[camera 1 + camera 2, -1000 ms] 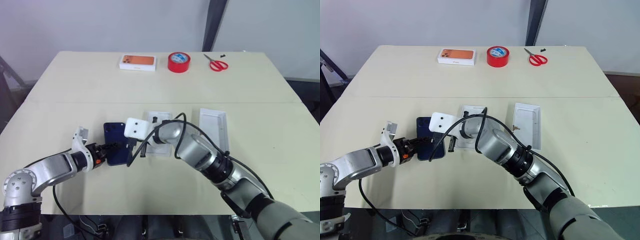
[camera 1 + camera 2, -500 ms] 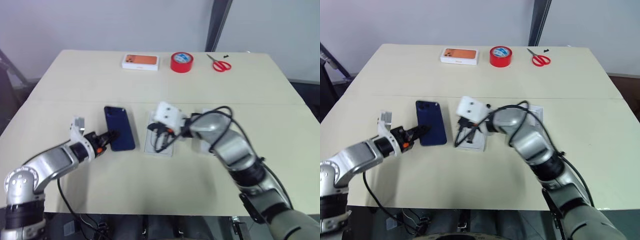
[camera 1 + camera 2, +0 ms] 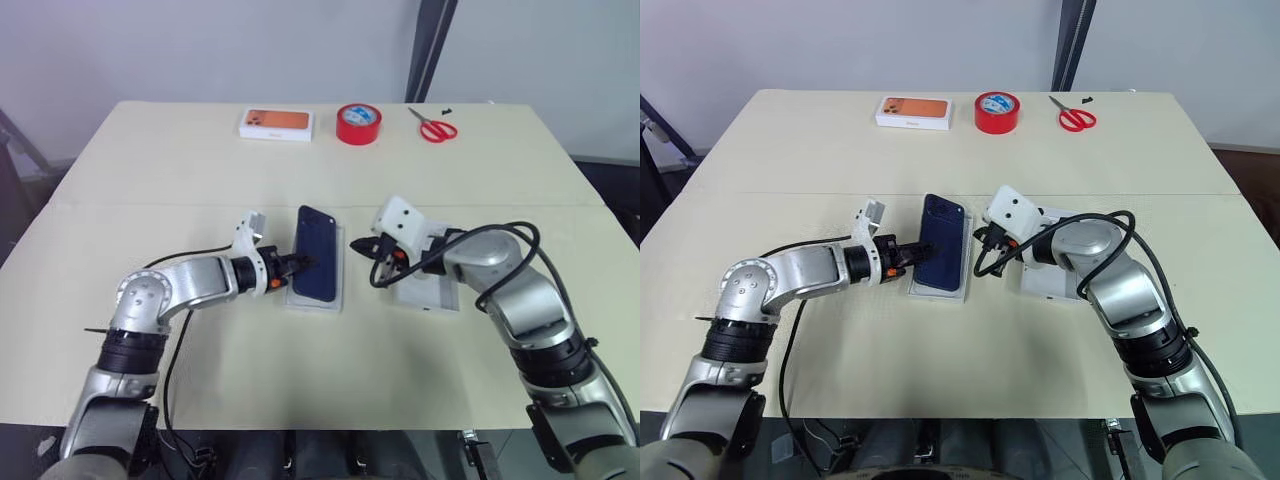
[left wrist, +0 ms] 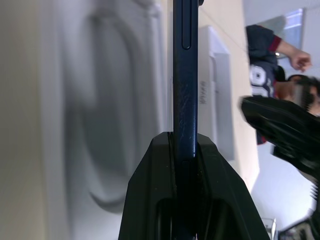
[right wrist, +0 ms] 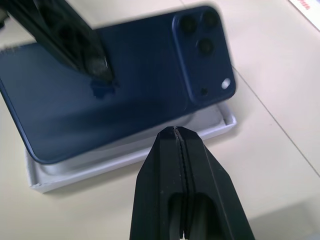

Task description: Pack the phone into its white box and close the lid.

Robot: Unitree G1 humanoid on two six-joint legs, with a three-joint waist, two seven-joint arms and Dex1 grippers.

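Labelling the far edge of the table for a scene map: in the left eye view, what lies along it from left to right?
box printed with an orange phone → red tape roll → red-handled scissors

A wide beige table (image 3: 180, 170) fills the middle of the room, and a thin seam crosses its top from side to side. Behind it stands a plain pale wall (image 3: 200, 50) with a dark vertical post (image 3: 428, 50). The light is soft and even.
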